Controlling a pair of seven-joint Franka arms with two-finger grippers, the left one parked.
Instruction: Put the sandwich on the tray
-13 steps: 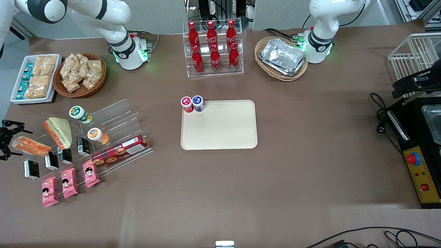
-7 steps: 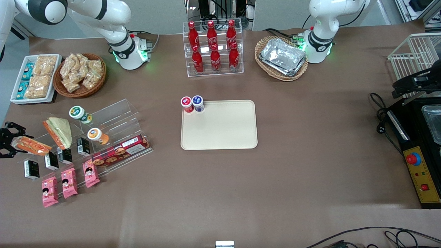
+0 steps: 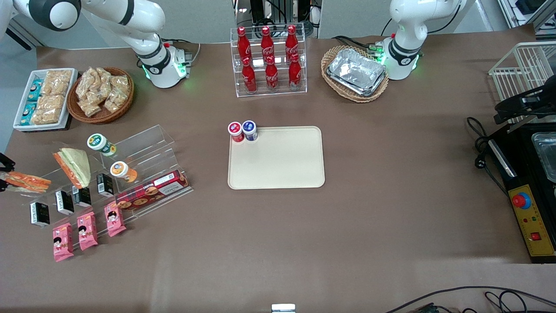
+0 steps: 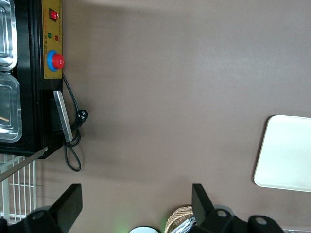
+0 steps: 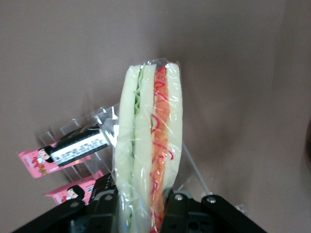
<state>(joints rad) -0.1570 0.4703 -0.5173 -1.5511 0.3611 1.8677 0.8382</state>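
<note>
Cola bottles (image 3: 268,58); foil trays (image 3: 357,71).

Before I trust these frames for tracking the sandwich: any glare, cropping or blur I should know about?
Front view: even light, sharp; the sandwich sits at the frame edge and the gripper is mostly cropped out. Right wrist view: the sandwich is mid-frame, its clear wrap showing soft glare, the gripper shut on it. Left wrist view: the black cooker, and part of the tray, washed out pale.

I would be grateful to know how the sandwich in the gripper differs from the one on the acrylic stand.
The sandwich is clamped in the gripper, off the stand; the green-faced sandwich rests on the stand. The first shows an orange-red stripe, the second a pale green face. The first sits nearer the table's edge. Both are clear-wrapped.
</note>
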